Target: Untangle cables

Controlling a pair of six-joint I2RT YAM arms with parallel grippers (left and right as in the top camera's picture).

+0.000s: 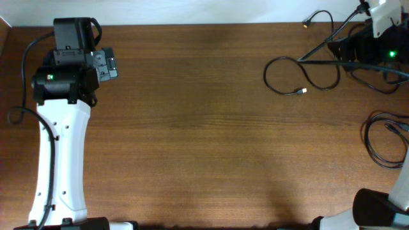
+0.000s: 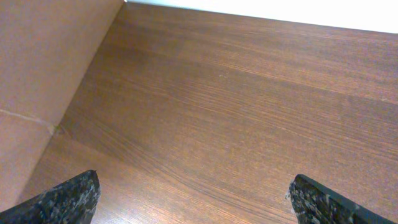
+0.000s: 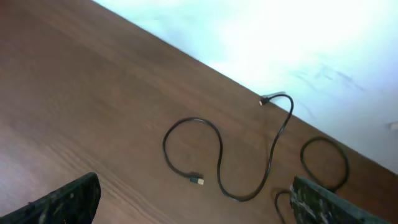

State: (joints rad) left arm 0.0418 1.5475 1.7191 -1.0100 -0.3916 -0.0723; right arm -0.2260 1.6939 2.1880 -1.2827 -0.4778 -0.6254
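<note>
item: left gripper [image 2: 194, 184]. held near the far left corner of the desk [image 1: 192, 128]; fingers are set wide apart, and only bare wood is seen between them.
item: right gripper [image 3: 194, 186]. held at the far right corner; fingers are likewise spread, with nothing clasped.
item: looped cable [image 3: 220, 155]. laid near the far right corner, its plug [image 1: 303, 91] free on the wood; its other stretch is lost among dark wires under the right arm.
item: coiled cable [image 1: 369, 145]. laid at the right edge, apart from the first.
step judged: a grasp is being lined up by the right arm, nothing yet lifted.
next move: a descent onto the loop, then a pull towards the desk's middle, is called for.
</note>
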